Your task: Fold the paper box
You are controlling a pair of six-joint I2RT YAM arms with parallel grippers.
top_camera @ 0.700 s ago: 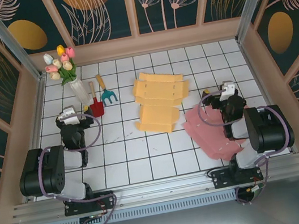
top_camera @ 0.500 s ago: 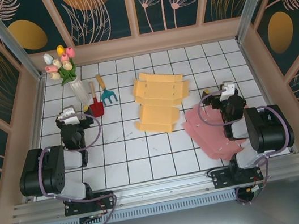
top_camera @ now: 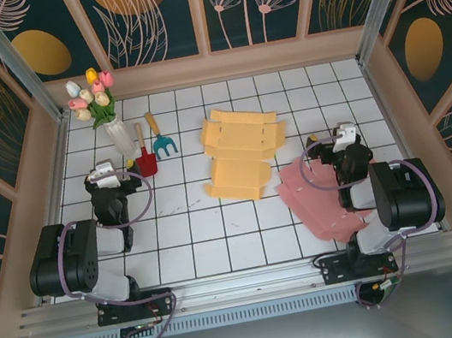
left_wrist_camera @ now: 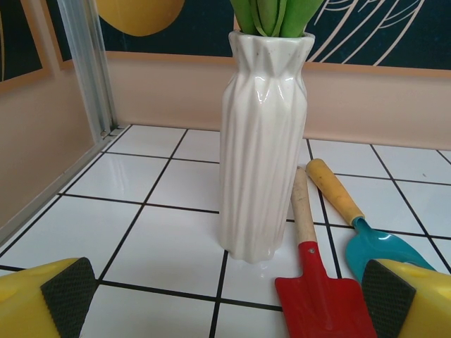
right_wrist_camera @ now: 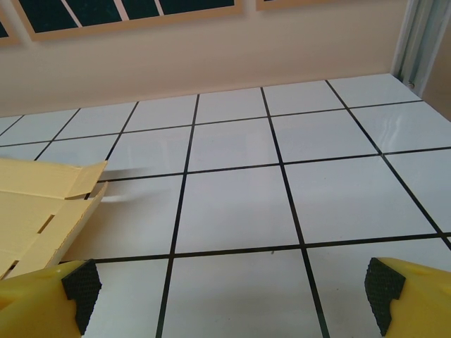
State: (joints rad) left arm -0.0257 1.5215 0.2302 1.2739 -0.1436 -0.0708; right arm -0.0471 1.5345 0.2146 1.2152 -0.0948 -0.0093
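Since nothing had moved, task stood unstarted: left gripper [top_camera: 105, 175] and right gripper [top_camera: 344, 137] spread wide, empty; yellow box [top_camera: 241, 153] lay flat on bench [top_camera: 192, 227], untouched.

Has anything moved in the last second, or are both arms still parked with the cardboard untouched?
Nothing visibly changed. The left gripper and right gripper sit open and empty where they were. The yellow box blank lies flat mid-table as before, the pink blank is unmoved next to the right arm, and the vase and garden tools have kept their places.
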